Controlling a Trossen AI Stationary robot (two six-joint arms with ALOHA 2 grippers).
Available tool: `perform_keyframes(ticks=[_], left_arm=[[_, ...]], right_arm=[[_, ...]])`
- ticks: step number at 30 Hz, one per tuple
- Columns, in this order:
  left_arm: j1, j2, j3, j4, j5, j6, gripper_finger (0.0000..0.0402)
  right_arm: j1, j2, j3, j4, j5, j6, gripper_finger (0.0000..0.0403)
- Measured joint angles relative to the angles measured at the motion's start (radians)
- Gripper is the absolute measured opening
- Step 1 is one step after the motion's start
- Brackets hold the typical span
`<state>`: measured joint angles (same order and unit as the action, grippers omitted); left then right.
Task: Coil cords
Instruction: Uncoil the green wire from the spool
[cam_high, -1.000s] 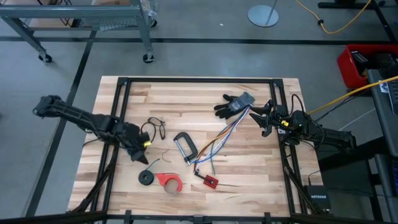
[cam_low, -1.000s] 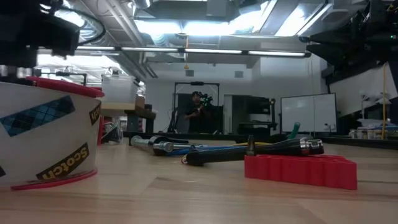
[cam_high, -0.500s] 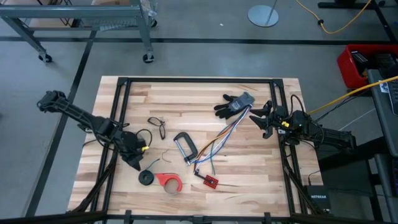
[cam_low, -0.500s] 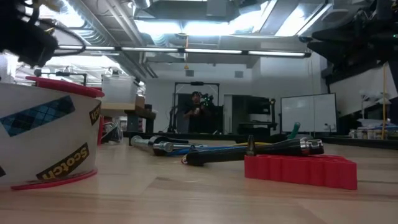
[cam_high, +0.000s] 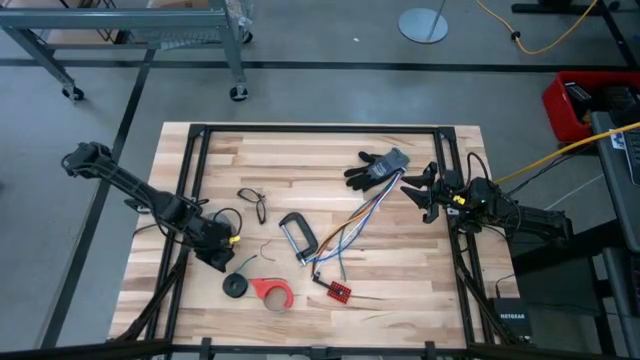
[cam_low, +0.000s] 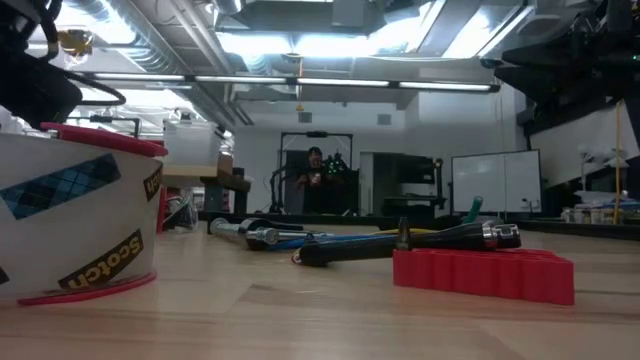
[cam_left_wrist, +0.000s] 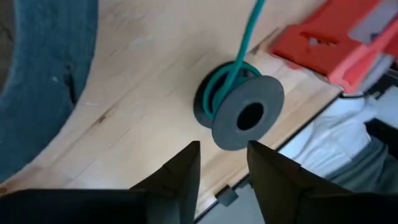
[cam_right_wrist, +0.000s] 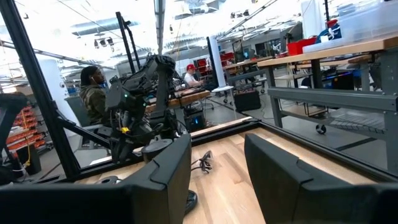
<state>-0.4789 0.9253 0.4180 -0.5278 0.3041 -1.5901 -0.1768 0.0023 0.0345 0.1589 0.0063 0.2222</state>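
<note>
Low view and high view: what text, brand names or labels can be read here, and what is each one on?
"scotch": printed twice on the white tape dispenser, low view.
"NETGEAR": seemingly, on the black box beside the table, high view; too small to be sure.
Nothing else is readable.

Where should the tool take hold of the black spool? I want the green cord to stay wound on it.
Probably grip the spool across its two round flanges, coming straight down from above, where the left tool hovers open. It lies flat on the table, so the flange edges offer opposite faces. Come in away from the green tail, which leaves one side.
</note>
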Motion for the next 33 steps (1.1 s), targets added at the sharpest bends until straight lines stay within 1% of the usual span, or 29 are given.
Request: perform_keyframes(ticks=[4,9,15,20,23,28,33], left_arm=[[0.000,0.046,0.001,0.013,0.001,-0.032,0.0153],[-0.003,0.081,-0.002,0.061,0.029,-0.135,0.0157],[-0.043,0.083,-0.004,0.097,0.000,-0.209,0.0157],[-0.082,0.085,-0.009,0.182,-0.038,-0.272,0.0157],[-0.093,0.087,-0.010,0.221,-0.049,-0.266,0.0157],[-0.091,0.087,-0.010,0.231,-0.071,-0.276,0.0152],[-0.090,0.087,-0.010,0.233,-0.147,-0.240,0.0144]], right_arm=[[0.000,0.000,0.000,0.000,0.000,0.000,0.0156],[0.000,0.000,0.000,-0.005,0.000,0.000,0.0156],[0.000,0.000,0.000,-0.004,-0.013,-0.004,0.0156],[0.000,0.000,0.000,-0.005,-0.034,-0.022,0.0156],[0.000,0.000,0.000,-0.004,-0.036,-0.022,0.0156],[0.000,0.000,0.000,-0.004,-0.036,-0.041,0.0156],[0.000,0.000,0.000,-0.003,-0.037,-0.048,0.0156]])
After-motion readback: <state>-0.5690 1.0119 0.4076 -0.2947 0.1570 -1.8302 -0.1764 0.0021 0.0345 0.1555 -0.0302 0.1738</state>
